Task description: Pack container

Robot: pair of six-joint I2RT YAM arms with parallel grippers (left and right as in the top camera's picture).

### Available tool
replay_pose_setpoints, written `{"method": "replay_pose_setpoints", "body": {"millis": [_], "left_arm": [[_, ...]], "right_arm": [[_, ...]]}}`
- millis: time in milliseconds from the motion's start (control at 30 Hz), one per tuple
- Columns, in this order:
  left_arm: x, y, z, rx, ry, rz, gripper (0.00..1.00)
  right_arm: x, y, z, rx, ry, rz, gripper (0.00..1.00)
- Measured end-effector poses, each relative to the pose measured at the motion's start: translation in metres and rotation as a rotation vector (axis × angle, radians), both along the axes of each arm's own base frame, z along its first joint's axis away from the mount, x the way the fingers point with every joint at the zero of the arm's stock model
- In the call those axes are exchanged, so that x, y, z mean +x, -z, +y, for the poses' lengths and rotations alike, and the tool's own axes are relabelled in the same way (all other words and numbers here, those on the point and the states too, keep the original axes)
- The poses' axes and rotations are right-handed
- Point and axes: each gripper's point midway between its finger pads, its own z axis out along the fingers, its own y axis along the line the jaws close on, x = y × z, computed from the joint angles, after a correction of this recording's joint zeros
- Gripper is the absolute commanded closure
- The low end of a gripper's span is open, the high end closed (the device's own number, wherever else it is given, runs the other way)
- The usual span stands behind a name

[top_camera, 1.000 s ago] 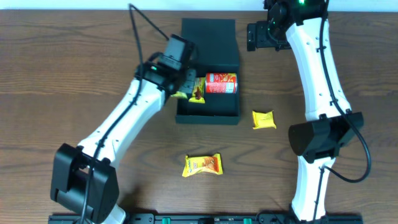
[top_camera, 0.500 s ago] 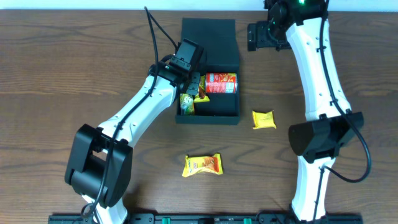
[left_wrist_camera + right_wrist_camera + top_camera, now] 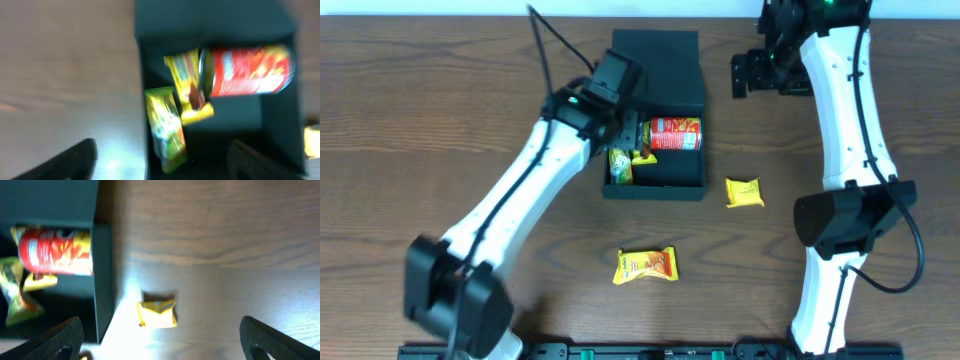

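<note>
Brown wooden tabletop (image 3: 420,100) carries the container (image 3: 654,192) at upper centre, lid back. Left hand (image 3: 625,135), spread wide and empty, hovers over its left side. Right hand (image 3: 745,75), also spread, sits upper right, seemingly nearer the yellow packet (image 3: 744,192) lying just right of the container.

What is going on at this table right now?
Two robot arms are packing snacks into a dark green container. The left gripper hangs open over it, holding nothing. Inside lie a red can, a green packet and a yellow packet. The right gripper is open too, above the table beside the container. A small yellow packet and a larger yellow packet lie on the table, not yet packed.
</note>
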Motion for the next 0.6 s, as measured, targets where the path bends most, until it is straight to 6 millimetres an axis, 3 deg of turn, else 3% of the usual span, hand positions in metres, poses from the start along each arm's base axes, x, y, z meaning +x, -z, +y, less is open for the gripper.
{"method": "replay_pose_setpoints", "body": {"millis": [67,167,333,467,600], "left_arm": [[0.002,-0.042,0.014,0.018,-0.027,-0.111,0.05],[-0.006,-0.08,0.036,0.048,-0.061,-0.196,0.05],[-0.031,-0.09,0.094,0.128,-0.158,-0.146,0.05],[-0.039,-0.091,0.143,0.154,-0.258,-0.104,0.04],[-0.041,-0.098,0.176,0.12,-0.312,-0.107,0.05]], "right_arm": [[-0.003,-0.003,0.002,0.009,-0.015,0.001,0.01],[-0.007,-0.015,0.006,0.024,-0.029,-0.021,0.03],[-0.022,-0.044,0.018,0.03,-0.064,-0.077,0.04],[-0.042,-0.062,0.07,0.016,-0.18,-0.13,0.01],[-0.059,-0.043,0.135,-0.001,-0.26,-0.134,0.03]]}}
